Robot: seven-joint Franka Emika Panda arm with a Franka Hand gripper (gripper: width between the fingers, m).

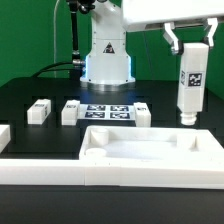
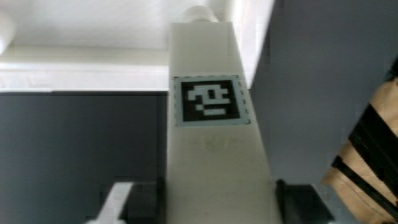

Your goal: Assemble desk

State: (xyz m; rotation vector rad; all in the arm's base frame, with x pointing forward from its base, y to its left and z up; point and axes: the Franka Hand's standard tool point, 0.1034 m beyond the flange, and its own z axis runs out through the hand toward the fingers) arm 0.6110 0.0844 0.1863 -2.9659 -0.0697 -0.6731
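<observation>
My gripper [image 1: 190,50] is shut on a white tagged leg [image 1: 189,85] and holds it upright in the air at the exterior view's right, above the desk panel's far right part. In the wrist view the leg [image 2: 215,140] runs lengthwise between the two black fingers [image 2: 160,200], its square tag facing the camera. The desk panel [image 1: 150,155], a large white rimmed rectangle, lies in front. Three more white legs rest on the black table: one [image 1: 38,111] at the left, one [image 1: 71,112] beside it, and one [image 1: 141,112] right of the marker board.
The marker board [image 1: 106,110] lies flat behind the panel, in front of the robot's base [image 1: 107,55]. A long white rail [image 1: 110,180] runs along the front edge, with a short white piece [image 1: 4,137] at the left.
</observation>
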